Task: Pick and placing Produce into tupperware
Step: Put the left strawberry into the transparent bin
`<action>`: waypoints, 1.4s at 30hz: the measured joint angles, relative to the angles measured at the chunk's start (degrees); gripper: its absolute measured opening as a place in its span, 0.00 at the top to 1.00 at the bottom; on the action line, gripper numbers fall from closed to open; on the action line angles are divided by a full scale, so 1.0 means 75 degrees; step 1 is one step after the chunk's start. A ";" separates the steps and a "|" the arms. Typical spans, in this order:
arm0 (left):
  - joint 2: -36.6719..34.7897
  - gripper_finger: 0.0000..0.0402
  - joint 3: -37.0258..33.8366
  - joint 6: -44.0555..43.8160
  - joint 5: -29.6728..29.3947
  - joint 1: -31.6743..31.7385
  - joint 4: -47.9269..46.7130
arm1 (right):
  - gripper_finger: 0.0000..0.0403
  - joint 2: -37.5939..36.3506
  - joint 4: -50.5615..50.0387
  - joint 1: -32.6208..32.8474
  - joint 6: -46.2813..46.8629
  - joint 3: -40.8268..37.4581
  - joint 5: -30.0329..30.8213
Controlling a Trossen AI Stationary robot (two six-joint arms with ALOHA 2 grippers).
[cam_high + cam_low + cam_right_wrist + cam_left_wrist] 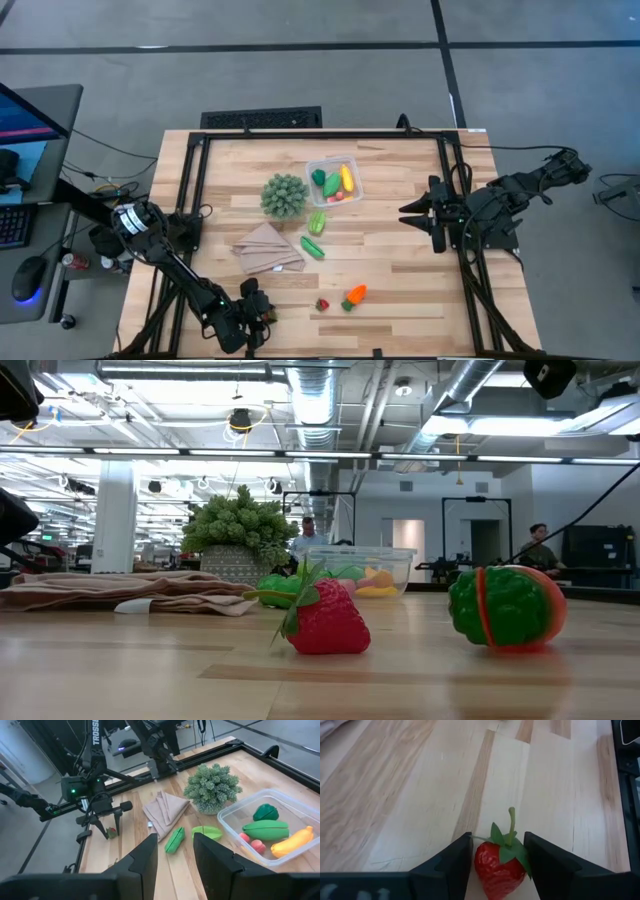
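A red strawberry [499,867] sits between the left gripper's [496,865] two dark fingers [451,865].

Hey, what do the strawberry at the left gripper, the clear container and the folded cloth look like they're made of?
The strawberry between the fingers of the left gripper looks like moulded plastic, smooth with a slight sheen and stiff green leaves. The container looks like thin clear plastic: the produce inside shows through its walls. The cloth looks like soft matte woven fabric, lying in limp folds.

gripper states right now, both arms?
Left gripper: partly open around a strawberry, not holding it.
Right gripper: partly closed, holding nothing.
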 joint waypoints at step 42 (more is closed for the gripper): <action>-0.0980 0.65 -0.0032 0.1408 -0.1549 0.1118 -0.0521 | 0.71 0.0003 0.0020 -0.0003 0.0023 0.0000 0.0030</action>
